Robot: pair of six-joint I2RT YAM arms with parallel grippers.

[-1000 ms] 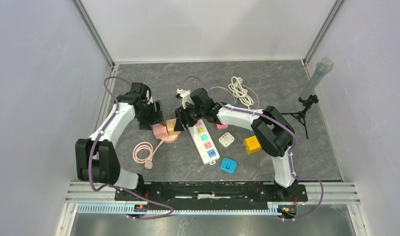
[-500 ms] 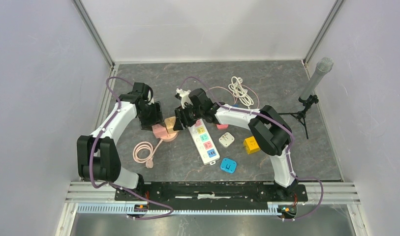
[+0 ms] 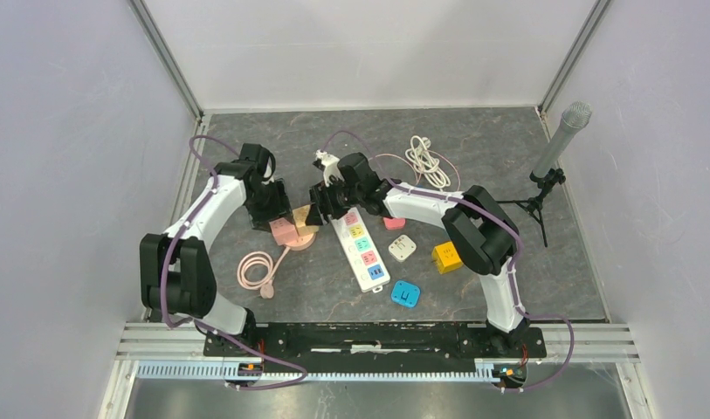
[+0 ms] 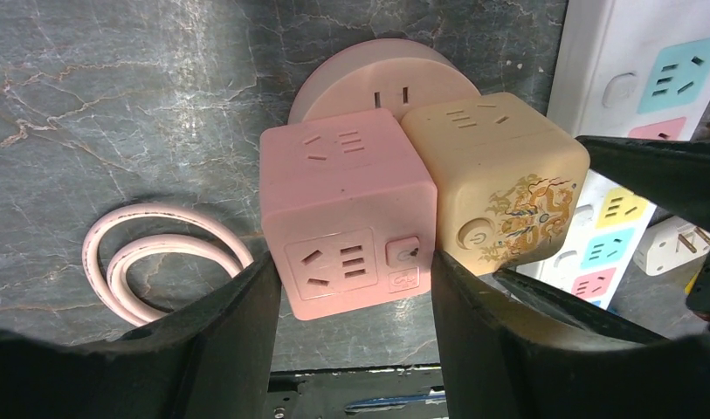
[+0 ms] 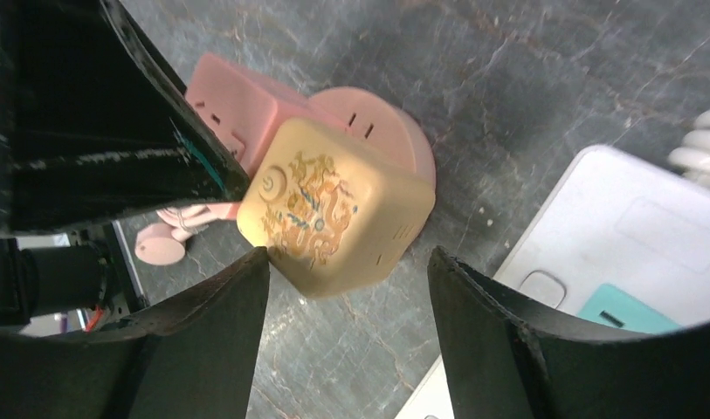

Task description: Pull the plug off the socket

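A pink cube adapter [image 4: 351, 209] and a beige cube adapter with a dragon print [image 4: 499, 183] sit side by side against a round pink socket [image 4: 377, 78]. In the top view the pink cube [image 3: 284, 230] is left of the beige cube [image 3: 301, 216]. My left gripper [image 4: 351, 262] is shut on the pink cube, one finger on each side. My right gripper [image 5: 347, 253] is open around the beige cube [image 5: 334, 209]; its left finger touches a corner and its right finger stands apart. Both grippers meet over the socket in the top view, the left [image 3: 279, 212] and the right [image 3: 316, 212].
A white power strip [image 3: 361, 249] with coloured outlets lies just right of the cubes. The socket's pink cable [image 3: 255, 269] coils at the front left. White [image 3: 402, 248], yellow [image 3: 447, 257] and blue [image 3: 406, 293] adapters, a white cable [image 3: 425, 157] and a microphone stand [image 3: 556, 148] lie to the right.
The right gripper has shifted slightly toward the far side. The beige cube now sits a little farther back than the pink one.
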